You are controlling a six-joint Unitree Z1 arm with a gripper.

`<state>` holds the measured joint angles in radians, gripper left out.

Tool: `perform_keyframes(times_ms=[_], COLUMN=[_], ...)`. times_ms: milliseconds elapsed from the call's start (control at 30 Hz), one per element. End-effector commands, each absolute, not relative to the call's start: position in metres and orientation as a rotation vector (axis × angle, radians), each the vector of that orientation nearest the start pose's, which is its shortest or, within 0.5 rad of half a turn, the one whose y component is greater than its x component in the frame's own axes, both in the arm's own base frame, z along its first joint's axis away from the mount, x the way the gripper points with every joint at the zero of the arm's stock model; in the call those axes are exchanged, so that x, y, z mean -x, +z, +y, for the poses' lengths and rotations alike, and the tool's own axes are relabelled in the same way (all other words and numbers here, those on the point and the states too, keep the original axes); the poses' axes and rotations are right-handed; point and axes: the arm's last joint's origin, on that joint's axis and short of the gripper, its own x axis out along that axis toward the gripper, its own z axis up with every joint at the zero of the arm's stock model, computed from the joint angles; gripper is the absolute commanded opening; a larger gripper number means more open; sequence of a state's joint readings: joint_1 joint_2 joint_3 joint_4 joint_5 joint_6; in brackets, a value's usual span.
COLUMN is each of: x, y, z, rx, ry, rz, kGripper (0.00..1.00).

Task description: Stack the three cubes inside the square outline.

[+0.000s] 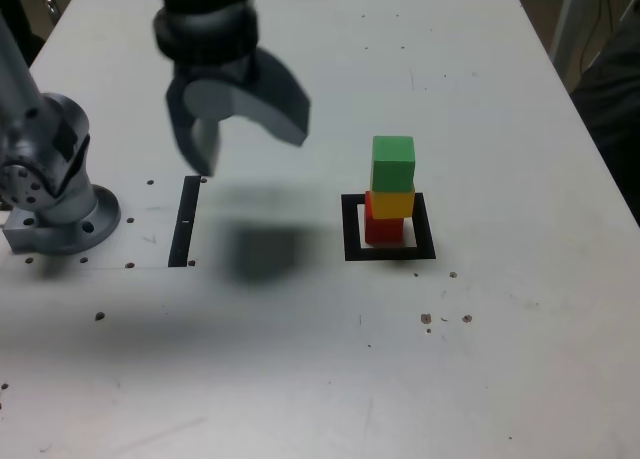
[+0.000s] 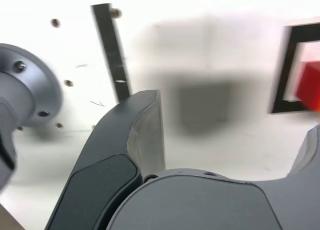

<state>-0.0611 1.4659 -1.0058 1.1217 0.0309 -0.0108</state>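
Three cubes stand in one stack in the exterior view: green cube (image 1: 393, 164) on top, yellow cube (image 1: 392, 203) in the middle, red cube (image 1: 384, 229) at the bottom. Red sits within the square outline (image 1: 424, 229), on its pale centre. Yellow juts slightly out of line with red, toward the exterior view's right. My claw (image 1: 250, 149) is blurred, up over the table (image 1: 520, 359), well apart from the stack on the exterior view's left. Jaws spread wide, nothing between them. Black strip (image 1: 185, 221) lies flat between the arm's base (image 1: 65, 219) and the outline.

Wrist view: both jaws show, parted wide, only table and a soft shadow (image 2: 202, 102) beyond the gap. Part of the red cube and part of the outline show at the picture's edge. Strip and base also visible.
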Motion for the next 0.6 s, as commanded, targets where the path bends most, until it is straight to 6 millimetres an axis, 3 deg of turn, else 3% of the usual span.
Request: perform_keyframes(times_ms=[0,267,567], x=[-0.172,-0.154,-0.152], y=[0.278,0.247,0.236], z=[-0.009,-0.007,-0.007], rx=[-0.070,-0.084,-0.091], ry=[-0.008,0.002,0.005], rz=[1.585,1.654,1.691], kGripper=[1.00,1.00,1.00])
